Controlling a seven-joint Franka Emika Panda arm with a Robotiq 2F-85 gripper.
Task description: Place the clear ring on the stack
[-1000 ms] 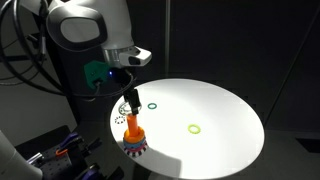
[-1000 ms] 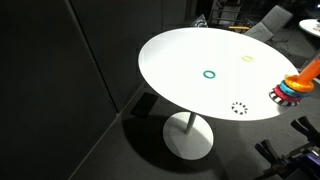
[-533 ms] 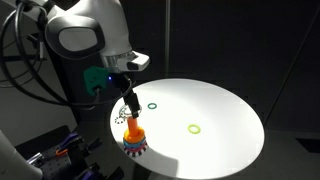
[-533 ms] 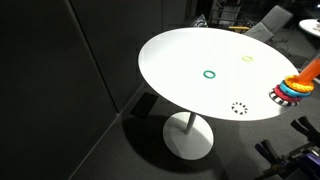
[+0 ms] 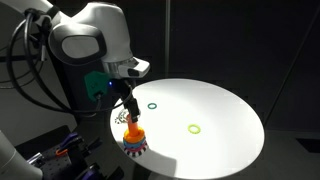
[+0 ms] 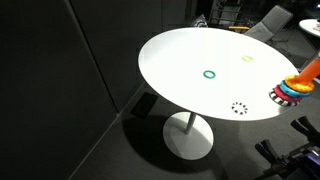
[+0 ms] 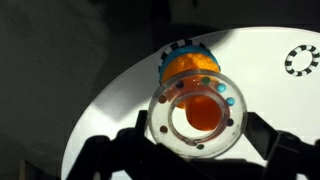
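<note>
My gripper is shut on the clear ring, a transparent ring with small coloured beads inside. In the wrist view the ring sits flat between the two dark fingers, and the orange cone shows through its hole. The stack has an orange cone above yellow, red and blue rings. In an exterior view the gripper hangs just above the cone of the stack at the table's near left edge. The stack also shows at the frame's right edge, where the gripper is out of view.
On the round white table lie a dark green ring, a yellow-green ring and a black-and-white dashed ring beside the stack. The dashed ring also shows in the wrist view. Dark surroundings and cables lie beyond the table edge.
The gripper has moved down and slightly toward the stack with the clear ring in it. The arm's upper body has come down. The rings on the table have not moved.
</note>
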